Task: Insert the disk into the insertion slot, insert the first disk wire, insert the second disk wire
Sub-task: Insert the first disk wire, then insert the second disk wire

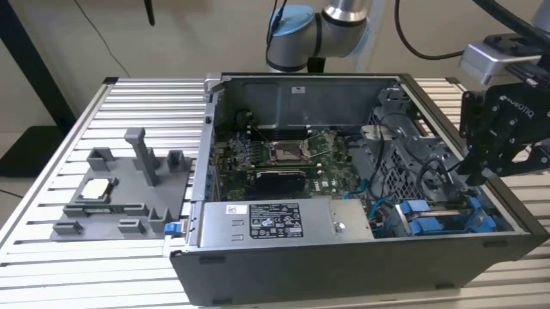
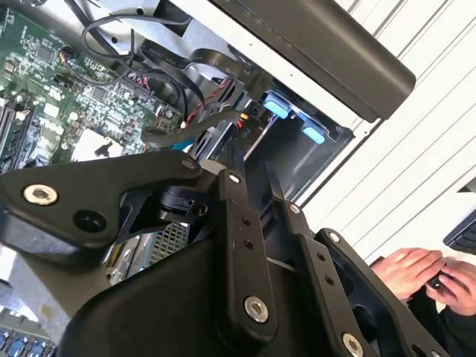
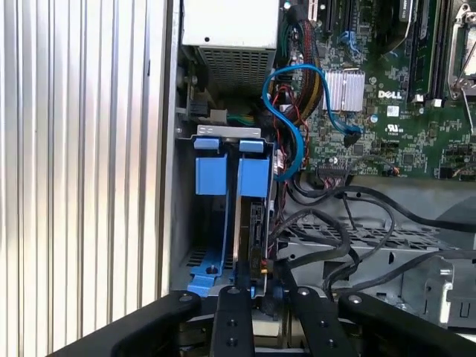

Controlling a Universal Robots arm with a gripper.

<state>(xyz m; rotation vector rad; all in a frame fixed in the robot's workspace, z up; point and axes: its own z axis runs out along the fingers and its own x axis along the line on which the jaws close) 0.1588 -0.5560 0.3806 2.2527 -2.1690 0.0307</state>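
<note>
Hanging over the open computer case's [image 1: 284, 270] near corner on the exterior view's right, the black gripper [image 1: 475, 175] points straight at the blue-framed silver-grey disk [image 3: 253, 178]. The disk sits edge-on in the dark grey cage's insertion slot [image 3: 249, 132] (long axis running away from the gripper). The gripper grasps nothing.
</note>
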